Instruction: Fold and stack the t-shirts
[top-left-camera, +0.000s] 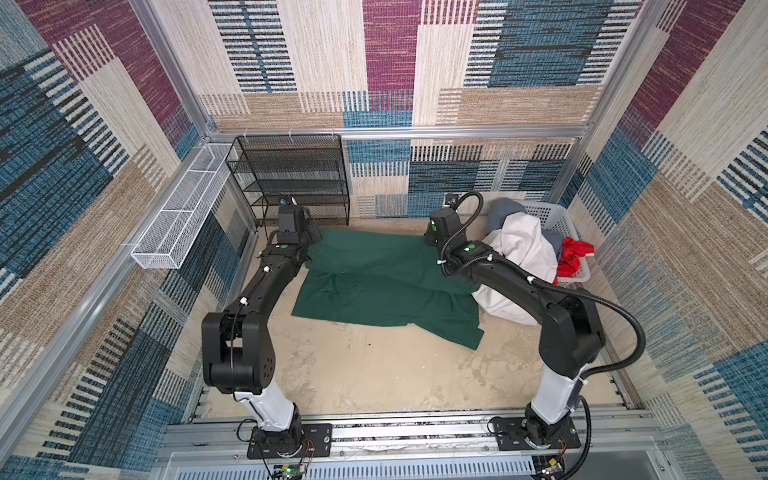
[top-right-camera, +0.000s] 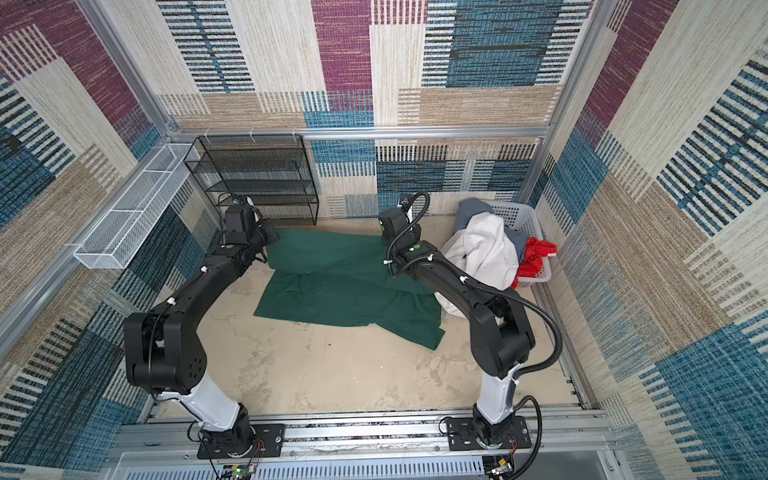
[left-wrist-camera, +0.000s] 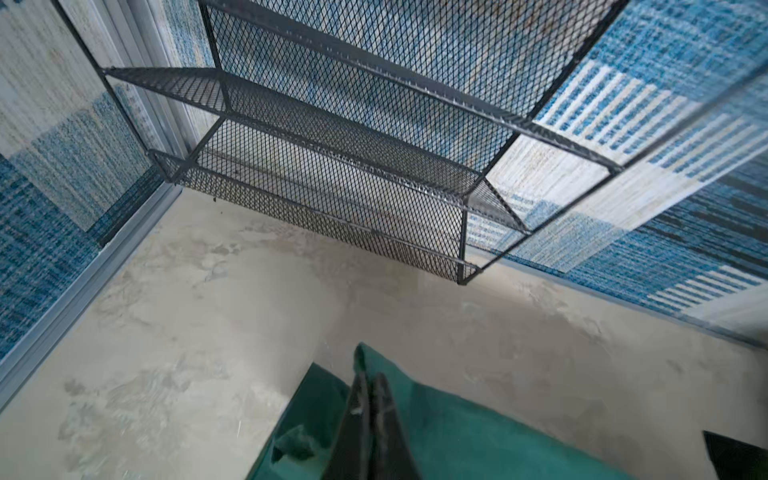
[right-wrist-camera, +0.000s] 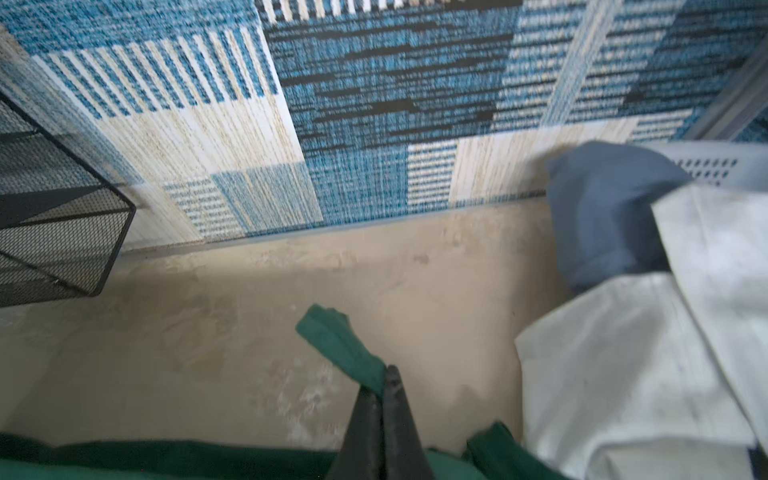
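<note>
Left wrist view: the left gripper (left-wrist-camera: 370, 376) has its jaws pressed together on a fold of the green t-shirt (left-wrist-camera: 457, 415), with cloth bunched on either side of the fingers. Beyond it the black mesh rack (left-wrist-camera: 332, 174) stands on the table (left-wrist-camera: 187, 311) against the patterned wall.

Right wrist view: the right gripper (right-wrist-camera: 384, 374) is likewise clamped tight, pinching a narrow strip of the green t-shirt (right-wrist-camera: 340, 345) that projects past the fingertips.

Both top views: the green t-shirt (top-left-camera: 374, 282) (top-right-camera: 345, 282) lies spread over the far middle of the table, in front of the rack. The two grippers hold its far edge, one at the left end and one at the right. A crease runs across the cloth from side to side, and its near right corner trails toward the front.

The basket (top-left-camera: 552, 216) sits in the far right corner. The white t-shirt (top-left-camera: 523, 249) spills over the basket's rim onto the table, just beside the right edge of the green one. The grey t-shirt (top-left-camera: 505, 210) is heaped at the basket's far left. The red t-shirt (top-left-camera: 575, 257), with white marks, lies at the basket's right side.
</note>
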